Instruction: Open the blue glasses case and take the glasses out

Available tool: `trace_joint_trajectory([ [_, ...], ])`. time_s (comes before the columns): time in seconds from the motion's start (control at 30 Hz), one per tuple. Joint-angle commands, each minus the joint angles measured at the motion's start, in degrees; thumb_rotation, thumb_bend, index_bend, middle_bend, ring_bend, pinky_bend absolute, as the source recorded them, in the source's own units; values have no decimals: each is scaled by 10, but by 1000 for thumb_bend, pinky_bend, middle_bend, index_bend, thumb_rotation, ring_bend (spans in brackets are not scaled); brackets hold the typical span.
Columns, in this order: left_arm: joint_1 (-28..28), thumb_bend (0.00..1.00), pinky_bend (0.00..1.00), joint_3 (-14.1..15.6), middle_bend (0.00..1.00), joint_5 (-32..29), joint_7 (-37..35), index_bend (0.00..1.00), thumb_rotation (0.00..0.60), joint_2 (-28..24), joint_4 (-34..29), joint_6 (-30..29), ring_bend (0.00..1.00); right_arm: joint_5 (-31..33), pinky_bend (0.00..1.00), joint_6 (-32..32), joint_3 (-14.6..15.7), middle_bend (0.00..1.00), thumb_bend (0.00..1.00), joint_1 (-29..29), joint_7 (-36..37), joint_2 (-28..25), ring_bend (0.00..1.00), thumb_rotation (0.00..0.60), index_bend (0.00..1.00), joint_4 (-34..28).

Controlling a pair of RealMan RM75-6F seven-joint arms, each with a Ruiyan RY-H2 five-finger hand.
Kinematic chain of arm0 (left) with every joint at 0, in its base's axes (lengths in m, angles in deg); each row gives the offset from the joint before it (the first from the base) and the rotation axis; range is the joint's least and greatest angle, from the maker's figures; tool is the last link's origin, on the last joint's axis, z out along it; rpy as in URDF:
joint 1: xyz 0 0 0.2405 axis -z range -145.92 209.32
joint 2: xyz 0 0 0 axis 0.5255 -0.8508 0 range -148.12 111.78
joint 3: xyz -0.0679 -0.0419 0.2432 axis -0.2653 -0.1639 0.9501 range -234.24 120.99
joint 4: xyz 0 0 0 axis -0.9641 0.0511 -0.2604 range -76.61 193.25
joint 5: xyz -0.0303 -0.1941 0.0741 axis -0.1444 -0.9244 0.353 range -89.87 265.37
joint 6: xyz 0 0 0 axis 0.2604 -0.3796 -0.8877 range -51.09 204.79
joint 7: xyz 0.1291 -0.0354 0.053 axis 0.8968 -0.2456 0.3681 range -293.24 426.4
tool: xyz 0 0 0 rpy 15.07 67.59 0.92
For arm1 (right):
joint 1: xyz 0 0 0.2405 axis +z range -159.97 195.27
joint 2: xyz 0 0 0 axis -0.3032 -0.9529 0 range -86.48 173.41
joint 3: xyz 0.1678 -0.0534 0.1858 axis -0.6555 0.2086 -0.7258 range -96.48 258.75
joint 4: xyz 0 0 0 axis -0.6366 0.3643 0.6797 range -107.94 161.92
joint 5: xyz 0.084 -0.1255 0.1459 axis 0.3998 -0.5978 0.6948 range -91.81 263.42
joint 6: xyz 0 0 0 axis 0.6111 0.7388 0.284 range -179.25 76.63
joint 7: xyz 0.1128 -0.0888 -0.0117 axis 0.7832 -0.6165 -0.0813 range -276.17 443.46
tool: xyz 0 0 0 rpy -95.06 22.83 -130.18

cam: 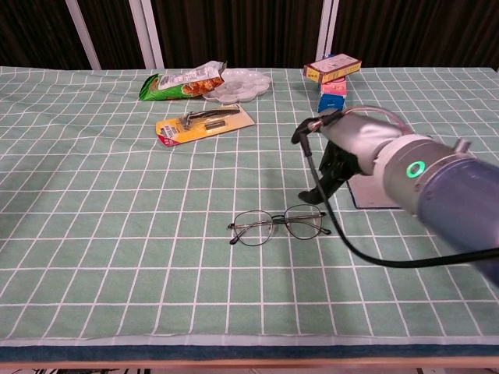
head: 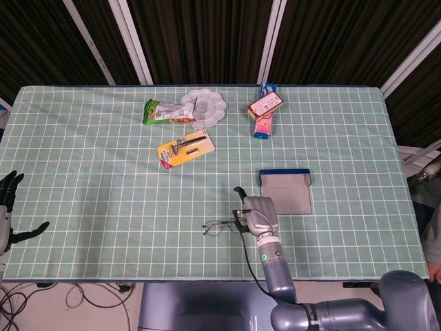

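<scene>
The wire-framed glasses [head: 222,225] [cam: 277,226] lie flat on the green checked cloth, with nothing holding them. My right hand [head: 256,212] [cam: 335,156] hangs just right of and above them, fingers pointing forward and empty. The blue glasses case [head: 285,192] lies open behind it, grey lining up. In the chest view my right hand and forearm hide most of the case [cam: 365,196]. My left hand [head: 10,214] sits at the table's left edge with fingers spread, far from everything, and shows only in the head view.
At the back lie a green snack bag [head: 162,112], a white palette dish [head: 204,107], a yellow razor pack [head: 185,149] and stacked small boxes [head: 265,105]. A black cable trails from my right hand toward the front edge.
</scene>
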Motion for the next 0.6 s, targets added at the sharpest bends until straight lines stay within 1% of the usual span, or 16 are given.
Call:
trace_joint_trajectory([
  [0.03,0,21,0,1,0,2,3,0,600,0,0,-1,0,-59,690,23,35,738,243,-40,12,-83,788,600,108,-58],
  [0.07,0,21,0,2,0,3,5,0,600,0,0,-1,0,-70,655,26,44,703,225,-48,16,-102,760,600,97,-68],
  [0.1,0,21,0,3,0,4,6,0,600,0,0,0,0,-81,611,27,53,655,201,-56,20,-120,711,600,83,-78],
  [0.17,0,21,0,5,0,7,11,0,600,0,0,-1,0,-113,546,38,78,568,171,-80,32,-169,594,600,60,-95],
  [0.2,0,21,0,6,0,9,15,0,600,0,0,-2,0,-134,500,40,94,514,153,-93,45,-194,508,600,41,-103],
  [0.27,-1,21,0,9,0,10,21,0,600,-1,0,-1,0,-171,435,41,123,433,135,-118,73,-242,398,600,18,-113],
  [0.33,-1,21,0,13,0,10,32,0,600,-4,-4,5,0,-199,325,40,146,252,103,-141,105,-282,205,600,0,-116],
  [0.4,0,21,0,17,0,8,44,0,600,-9,-10,10,0,-221,273,38,166,107,79,-163,139,-320,77,600,0,-115],
  [0.47,-1,21,0,20,0,8,55,0,600,-12,-16,11,0,-238,250,37,183,18,57,-185,174,-354,11,600,0,-110],
  [0.5,-1,21,0,20,0,9,60,0,600,-12,-17,10,0,-246,245,36,190,2,48,-194,187,-368,0,600,0,-105],
  [0.6,-4,21,0,22,0,10,72,0,600,-12,-18,5,0,-275,244,43,209,0,40,-223,222,-401,0,600,0,-79],
])
